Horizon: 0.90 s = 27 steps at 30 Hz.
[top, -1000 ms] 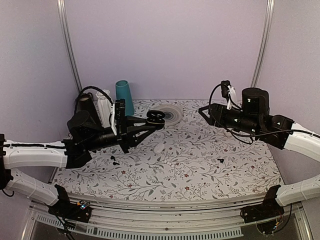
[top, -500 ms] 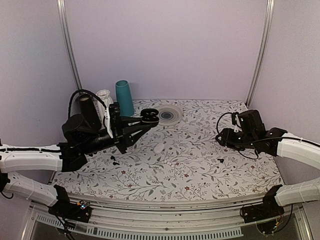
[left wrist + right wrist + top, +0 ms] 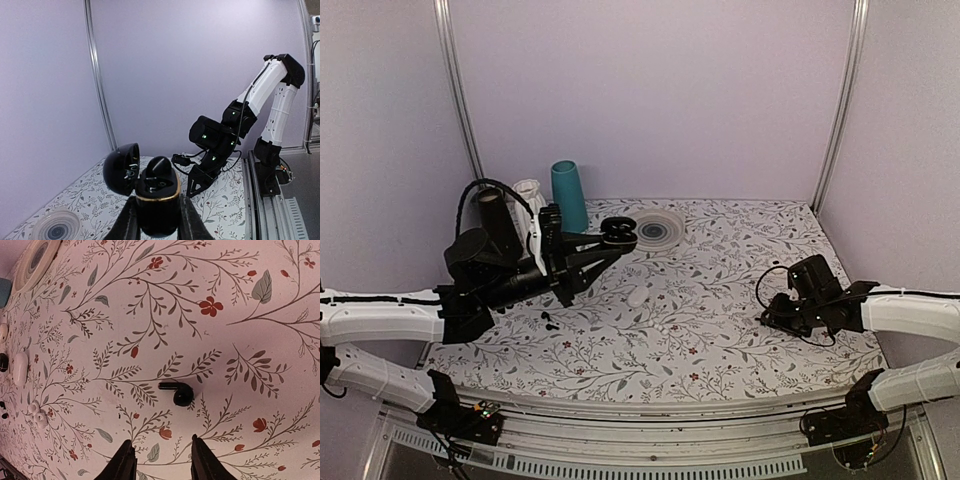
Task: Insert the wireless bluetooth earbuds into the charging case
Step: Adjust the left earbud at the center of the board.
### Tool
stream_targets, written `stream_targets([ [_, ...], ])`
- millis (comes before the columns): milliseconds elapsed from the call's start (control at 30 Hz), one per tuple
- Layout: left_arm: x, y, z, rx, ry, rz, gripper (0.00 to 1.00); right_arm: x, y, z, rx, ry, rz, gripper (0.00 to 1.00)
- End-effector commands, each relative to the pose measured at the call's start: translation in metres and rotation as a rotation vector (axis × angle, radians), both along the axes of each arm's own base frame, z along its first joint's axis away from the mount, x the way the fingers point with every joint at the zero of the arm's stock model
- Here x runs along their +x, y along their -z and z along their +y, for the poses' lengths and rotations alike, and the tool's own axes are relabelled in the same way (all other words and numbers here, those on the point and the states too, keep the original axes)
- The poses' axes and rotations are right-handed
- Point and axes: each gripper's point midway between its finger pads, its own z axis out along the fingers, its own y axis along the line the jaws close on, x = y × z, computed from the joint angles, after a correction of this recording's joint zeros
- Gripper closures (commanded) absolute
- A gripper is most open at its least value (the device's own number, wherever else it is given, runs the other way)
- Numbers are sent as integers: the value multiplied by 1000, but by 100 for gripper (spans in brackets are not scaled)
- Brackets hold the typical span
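Observation:
My left gripper (image 3: 158,221) is shut on a black charging case (image 3: 157,202) with a gold rim, held upright above the table, also seen from above (image 3: 618,232). Its lid (image 3: 121,168) hangs open to the left and a black earbud (image 3: 161,167) sits in one socket. My right gripper (image 3: 162,460) is open, low over the floral table at the right (image 3: 770,317). A loose black stemmed earbud (image 3: 177,391) lies on the table just ahead of its fingertips, touching neither finger.
A white case (image 3: 638,295) and small white earbuds (image 3: 661,326) lie mid-table. Small black pieces (image 3: 548,319) lie at the left. A round dish (image 3: 656,228), a teal cup (image 3: 568,195), a white bottle (image 3: 528,197) and a black cylinder (image 3: 492,213) stand at the back left.
My right arm has swung down from the back right to just above the table by the loose black earbud, and its jaws have narrowed. The left arm drew back slightly with the case.

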Motion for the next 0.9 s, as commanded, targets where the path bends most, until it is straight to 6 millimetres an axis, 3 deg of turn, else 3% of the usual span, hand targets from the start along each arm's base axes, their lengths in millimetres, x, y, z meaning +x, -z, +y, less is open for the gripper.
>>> stream_targets([
  [0,-4,-6,1,-14,0,4,100,9,9,-3,13,50,-7,63],
  [367,-4,-10,7,-19,-16,15,100,24,24,-10,-69,72,2,64],
  [867,-5,-15,14,-34,-34,16,100,35,26,-14,-198,13,20,70],
])
